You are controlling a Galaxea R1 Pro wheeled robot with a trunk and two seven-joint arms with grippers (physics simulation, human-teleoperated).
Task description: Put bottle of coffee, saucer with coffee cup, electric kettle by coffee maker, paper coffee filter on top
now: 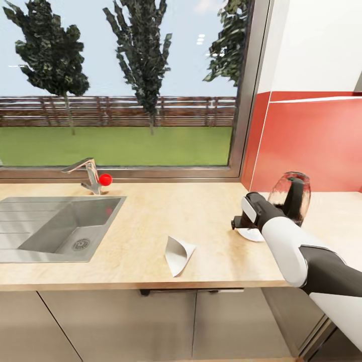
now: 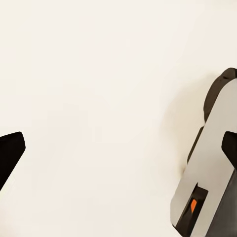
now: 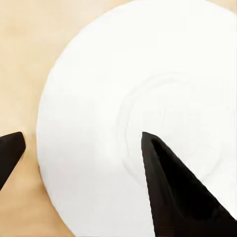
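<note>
The kitchen countertop (image 1: pixel 151 221) runs under a window. On it lies the paper coffee filter (image 1: pixel 178 254), a white cone on its side near the front edge. The electric kettle (image 1: pixel 290 197) stands at the right by the red wall. Just in front of it lies the saucer (image 1: pixel 251 234) (image 3: pixel 123 98). My right gripper (image 1: pixel 236 224) (image 3: pixel 83 136) is open and low over the saucer's rim, with one fingertip (image 3: pixel 173 187) above the plate and the other above the wood beside it. My left gripper (image 2: pixel 121 143) is open before a plain cream surface. The coffee maker, bottle of coffee, coffee cup and kitchen shelf are out of view.
A steel sink (image 1: pixel 60 226) with a faucet (image 1: pixel 88 173) and a red ball (image 1: pixel 105 179) fills the counter's left part. A red backsplash (image 1: pixel 311 146) closes the right side. Cabinet doors (image 1: pixel 151 327) sit below the counter. A grey and black robot part (image 2: pixel 207 163) is near the left gripper.
</note>
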